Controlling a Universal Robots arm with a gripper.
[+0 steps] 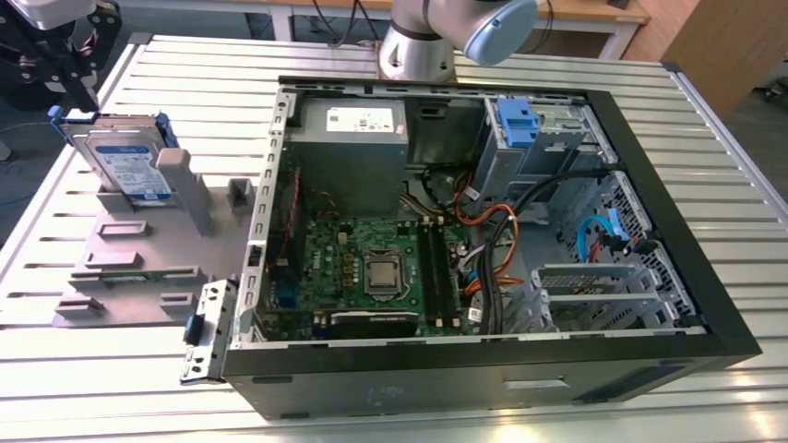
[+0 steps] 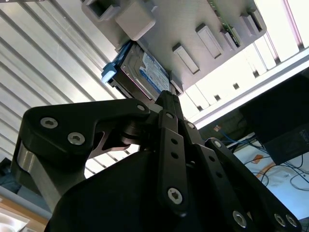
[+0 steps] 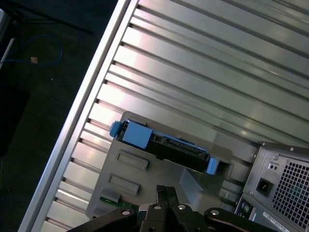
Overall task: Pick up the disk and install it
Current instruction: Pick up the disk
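The disk [image 1: 124,161] stands on its edge in a slot of the grey holder [image 1: 136,249], leaning a little and not fully upright. Its label faces the exterior camera. The holder lies on the slatted table [image 1: 185,74], near the table's far corner on the exterior view's left and just beside the case. In the first wrist view I see the upper edge of the disk, with a blue tab of its carrier at each end.

The gripper [image 3: 161,189] hangs above the holder and apart from the disk. Its fingers [image 2: 166,96] appear pressed together and pinch nothing (I judge this from both wrist views, where the tips meet in one point).

I think the main danger is here. If the arm goes down with the fingers together, the tips will hit the disk's edge, push it deeper or tip it in the slot, and not go around it. Because the disk leans, a straight grasp may also take it askew, so it could slip or drag the holder along the table. The blue tabs look like thin plastic, and a pinch on them may bend them.

Inside the case, the cables [image 1: 493,231] run close under the drive bay [image 1: 518,125], so a badly held disk could catch on them.
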